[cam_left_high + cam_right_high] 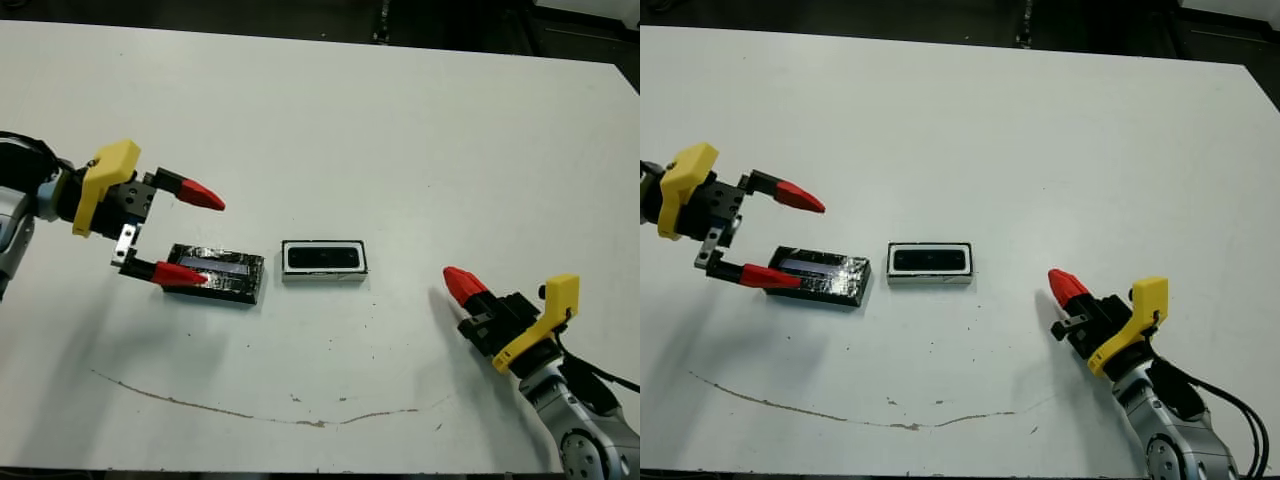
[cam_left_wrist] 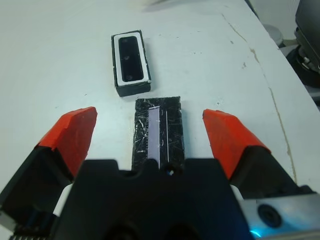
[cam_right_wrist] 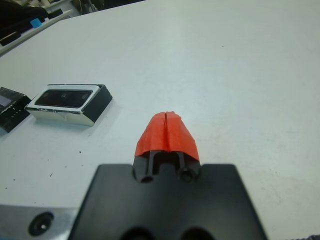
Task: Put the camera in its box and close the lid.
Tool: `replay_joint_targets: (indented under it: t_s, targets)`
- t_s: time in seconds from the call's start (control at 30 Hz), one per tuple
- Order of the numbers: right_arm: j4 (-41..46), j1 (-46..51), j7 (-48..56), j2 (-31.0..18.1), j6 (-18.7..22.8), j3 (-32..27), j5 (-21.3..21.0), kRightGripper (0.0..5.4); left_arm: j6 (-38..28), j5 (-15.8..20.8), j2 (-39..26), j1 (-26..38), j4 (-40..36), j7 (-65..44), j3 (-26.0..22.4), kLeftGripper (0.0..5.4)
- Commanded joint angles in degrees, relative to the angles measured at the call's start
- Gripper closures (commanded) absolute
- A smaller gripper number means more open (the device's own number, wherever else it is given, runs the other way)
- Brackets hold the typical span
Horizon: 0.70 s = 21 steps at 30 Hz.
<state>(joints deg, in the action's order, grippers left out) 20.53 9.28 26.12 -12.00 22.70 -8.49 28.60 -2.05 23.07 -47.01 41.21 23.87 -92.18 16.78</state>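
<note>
Black camera (image 1: 324,259) sits in its box (image 1: 323,276); our spread left gripper (image 1: 186,234) straddles the unplaced lid (image 1: 216,272); right gripper (image 1: 458,283) pinched, idle.

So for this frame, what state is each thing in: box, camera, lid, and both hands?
box: open, lid off, flat on the table.
camera: already lying inside the box.
lid: off the box, flat on the table beside it, pale stripe up.
left hand: open, fingers spread either side of the lid's end, not gripping.
right hand: shut, empty, away from the box.
table: white, with a thin brown scuff line near the front.
</note>
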Motion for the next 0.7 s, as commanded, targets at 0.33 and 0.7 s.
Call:
replay_joint_targets:
  t_s: [0.33, 0.7]
  targets:
    - [0.8, 0.9, -0.5, -1.3, 0.7, -0.1, 0.6, 5.39, -1.2, -7.0, 0.8, -0.7, -0.3, -0.3, 1.1, 0.0]
    - [0.9, 1.1, -0.6, -1.7, 0.5, 0.2, 0.5, 5.39, -1.0, -9.7, 2.2, -0.1, 2.8, -0.3, 3.4, 0.0]
